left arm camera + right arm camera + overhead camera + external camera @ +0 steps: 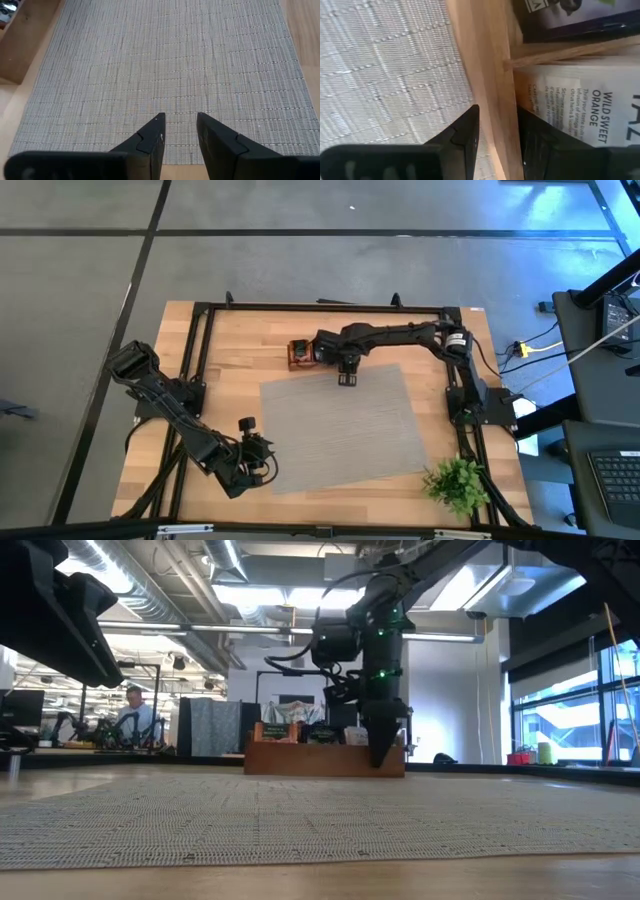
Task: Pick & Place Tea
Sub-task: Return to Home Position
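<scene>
Sachet [570,110] print readable only from right wrist; right gripper [497,114] at tray [485,60]

Wooden tabletop [230,350], grey mat [340,425] at centre. 2 arms. Right gripper [347,380] over mat's far edge, just beside tray [300,354]. Left gripper [262,460] near mat's near-left corner. Green plant [458,480] at near-right corner.

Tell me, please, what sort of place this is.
Probably an open-plan robotics lab or office. It has exposed ceiling ducts and strip lights, a person working in the background, tall windows, and a metal-framed wooden workbench carrying the left arm and right arm.
</scene>
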Robot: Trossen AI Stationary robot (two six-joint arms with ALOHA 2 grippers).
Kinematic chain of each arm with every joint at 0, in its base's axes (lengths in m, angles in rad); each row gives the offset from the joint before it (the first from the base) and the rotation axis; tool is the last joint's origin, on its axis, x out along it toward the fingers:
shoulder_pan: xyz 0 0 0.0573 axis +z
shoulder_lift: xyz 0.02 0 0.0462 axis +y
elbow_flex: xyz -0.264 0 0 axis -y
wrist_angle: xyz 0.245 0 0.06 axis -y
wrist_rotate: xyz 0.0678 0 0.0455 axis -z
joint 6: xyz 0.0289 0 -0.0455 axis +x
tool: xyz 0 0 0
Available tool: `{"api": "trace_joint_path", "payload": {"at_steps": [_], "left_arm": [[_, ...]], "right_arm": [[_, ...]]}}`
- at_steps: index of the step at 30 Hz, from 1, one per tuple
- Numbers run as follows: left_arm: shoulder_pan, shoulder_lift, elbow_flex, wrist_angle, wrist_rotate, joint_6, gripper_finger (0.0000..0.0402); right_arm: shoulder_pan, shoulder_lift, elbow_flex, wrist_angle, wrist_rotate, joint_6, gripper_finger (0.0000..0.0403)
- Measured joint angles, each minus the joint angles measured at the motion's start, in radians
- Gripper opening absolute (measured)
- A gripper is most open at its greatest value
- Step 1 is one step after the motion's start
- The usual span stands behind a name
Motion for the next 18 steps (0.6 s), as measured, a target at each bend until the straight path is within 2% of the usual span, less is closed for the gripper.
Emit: {"api": "trace_joint_path", "payload": {"at_steps": [5, 12, 15, 18], "left_arm": [[0.000, 0.000, 0.000, 0.000, 0.000, -0.002, 0.0109], [0.029, 0.009, 0.000, 0.025, -0.034, -0.065, 0.0108], [0.062, 0.039, 0.000, 0.065, -0.031, -0.064, 0.0110], [0.099, 0.087, -0.001, 0.111, -0.010, -0.031, 0.0109]], "right_arm": [[0.025, -0.015, 0.031, -0.017, 0.029, 0.010, 0.0117], [0.066, -0.140, 0.056, -0.078, 0.003, 0.063, 0.0117], [0.114, -0.215, 0.020, -0.093, -0.026, 0.101, 0.0117], [0.184, -0.286, -0.073, -0.073, -0.030, 0.149, 0.0117]]}}
